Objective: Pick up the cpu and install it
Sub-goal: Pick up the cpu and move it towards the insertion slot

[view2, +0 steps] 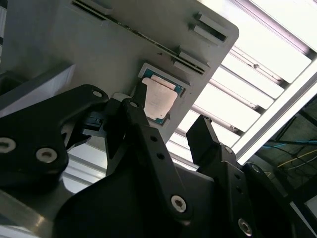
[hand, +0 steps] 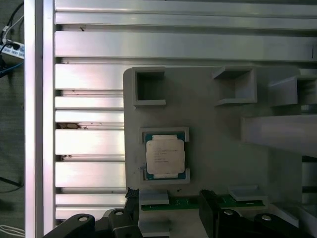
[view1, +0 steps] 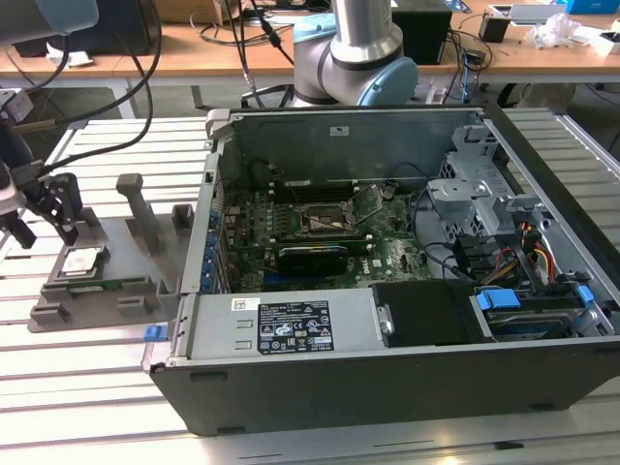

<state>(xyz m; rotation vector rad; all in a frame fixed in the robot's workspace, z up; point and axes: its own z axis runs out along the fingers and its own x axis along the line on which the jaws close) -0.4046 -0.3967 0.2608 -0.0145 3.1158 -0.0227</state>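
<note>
Cpu (hand: 165, 156) in fixture (hand: 213, 148), claw (hand: 168, 194) spread above, computer case (view1: 407, 387) in exterior view

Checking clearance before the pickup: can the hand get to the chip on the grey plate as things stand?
Probably yes: the open hand hangs just by the chip, which lies uncovered in its pocket on the grey plate.

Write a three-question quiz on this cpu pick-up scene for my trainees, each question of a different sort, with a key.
1. True or false: the gripper is shut on the cpu.
2. Fill in: in the exterior view, the grey fixture plate stands on the computer case's ____.
3. The cpu lies: A, in the case's socket; B, in the plate's recess; C, on bare table slats.
Key: 1 false; 2 left; 3 B.
</note>
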